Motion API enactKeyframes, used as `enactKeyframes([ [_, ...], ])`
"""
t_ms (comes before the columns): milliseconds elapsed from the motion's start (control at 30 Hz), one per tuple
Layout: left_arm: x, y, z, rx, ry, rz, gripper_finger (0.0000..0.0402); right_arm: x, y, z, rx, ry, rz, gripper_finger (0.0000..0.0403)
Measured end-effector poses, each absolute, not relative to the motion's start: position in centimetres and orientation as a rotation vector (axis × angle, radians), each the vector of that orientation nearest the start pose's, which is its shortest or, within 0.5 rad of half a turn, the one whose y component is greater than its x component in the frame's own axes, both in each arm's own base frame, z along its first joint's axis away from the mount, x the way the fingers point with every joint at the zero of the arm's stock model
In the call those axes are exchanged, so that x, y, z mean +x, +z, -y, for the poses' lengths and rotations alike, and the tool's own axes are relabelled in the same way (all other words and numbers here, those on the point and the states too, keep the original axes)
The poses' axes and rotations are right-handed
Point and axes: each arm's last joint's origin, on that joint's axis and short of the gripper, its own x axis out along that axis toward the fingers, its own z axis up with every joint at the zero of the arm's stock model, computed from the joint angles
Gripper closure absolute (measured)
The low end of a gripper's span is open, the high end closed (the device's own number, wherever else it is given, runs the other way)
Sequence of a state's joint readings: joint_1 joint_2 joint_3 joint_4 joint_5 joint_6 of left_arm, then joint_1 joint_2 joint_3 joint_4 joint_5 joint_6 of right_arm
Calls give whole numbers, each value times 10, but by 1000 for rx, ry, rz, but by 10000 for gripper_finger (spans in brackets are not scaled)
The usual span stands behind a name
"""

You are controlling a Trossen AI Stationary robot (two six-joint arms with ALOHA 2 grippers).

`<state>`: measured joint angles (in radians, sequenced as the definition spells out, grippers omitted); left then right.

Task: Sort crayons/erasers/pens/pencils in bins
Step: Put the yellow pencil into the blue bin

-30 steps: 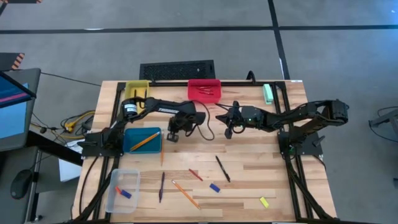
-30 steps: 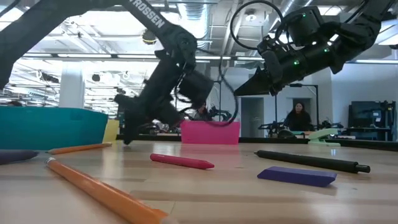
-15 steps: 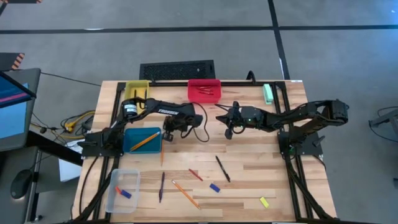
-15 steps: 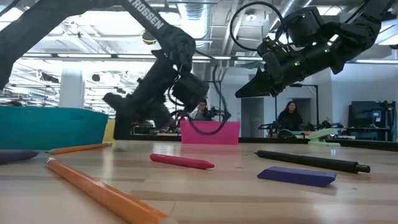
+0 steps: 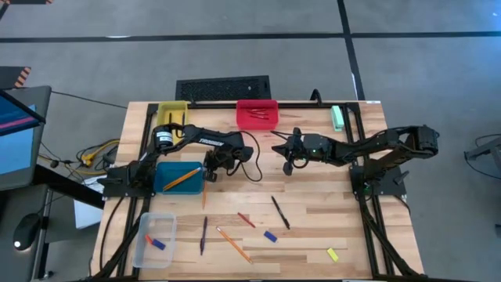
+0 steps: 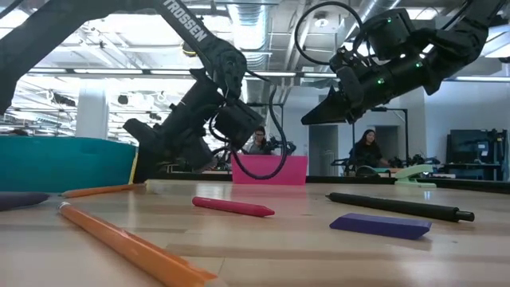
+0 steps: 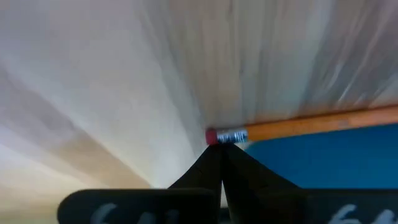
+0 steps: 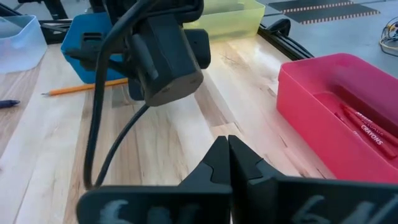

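The left gripper (image 5: 210,174) sits low over the desk (image 5: 329,205) at the right-hand edge of the teal-blue bin (image 5: 178,176), fingers pressed together and holding nothing. In the left wrist view, the closed tips sit just short of the eraser end of a pencil (image 7: 305,125) that lies on the desk along the bin's wall. A black cable (image 5: 252,160) loops from this wrist across the desk toward the centre.

The right gripper (image 5: 287,167) hangs above the desk centre, well clear of the surface, fingers also pressed together and empty. It sits just in front of the red bin (image 5: 257,113), which holds crayons (image 8: 364,127). The left arm's wrist housing (image 8: 165,53) lies directly ahead of it.

Item locations:
- Yellow bin (image 5: 173,112): back left corner, left of the red bin.
- Teal-blue bin: contains one pencil (image 5: 182,178).
- Clear bin (image 5: 154,240): front left, contains a blue and an orange-red eraser.
- Loose at the desk front: a purple pen (image 5: 203,235), an orange pencil (image 5: 233,244), a red crayon (image 5: 246,220), a black pen (image 5: 280,212), a blue eraser (image 5: 270,236) and a yellow eraser (image 5: 333,254).

A green block (image 5: 337,117) rests at the back right edge. People (image 6: 370,149) are visible in the room beyond.
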<state>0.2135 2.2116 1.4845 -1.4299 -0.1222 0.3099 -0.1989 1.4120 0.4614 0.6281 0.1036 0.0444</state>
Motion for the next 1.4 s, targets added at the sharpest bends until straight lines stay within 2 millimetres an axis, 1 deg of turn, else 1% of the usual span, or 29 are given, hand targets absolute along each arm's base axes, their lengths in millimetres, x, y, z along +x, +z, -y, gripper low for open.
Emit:
enactKeyframes([
  [133,342,118,-77,82,-137,-2138,401,255,169,55,59,-307,-316,401],
  [300,361,128,-77,85,-124,-2012,401,255,169,55,59,-307,-313,401],
  [400,375,137,-71,56,-145,-1913,401,255,169,55,59,-307,-313,401],
  [600,390,154,-58,58,-125,-1825,401,255,168,54,52,-306,-325,401],
  [667,388,162,-53,50,-109,-1798,401,255,167,54,36,-303,-345,402],
  [767,380,179,-48,17,-43,-1700,401,253,164,54,24,-300,-374,402],
  [900,360,200,-43,-68,78,-1540,401,248,159,53,19,-299,-368,402],
  [967,348,205,-42,-138,147,-1503,401,246,158,53,16,-299,-333,402],
  [1033,339,203,-40,-216,220,-1513,400,244,157,52,14,-300,-313,402],
  [1133,330,193,-31,-261,266,-1560,383,243,157,52,14,-300,-305,402],
  [1200,327,186,-27,-288,284,-1570,361,244,158,52,14,-300,-297,402],
  [1300,329,174,-25,-343,305,-1544,317,244,158,52,14,-299,-297,402],
  [1400,331,170,-27,-355,311,-1496,273,244,158,52,14,-299,-297,402],
])
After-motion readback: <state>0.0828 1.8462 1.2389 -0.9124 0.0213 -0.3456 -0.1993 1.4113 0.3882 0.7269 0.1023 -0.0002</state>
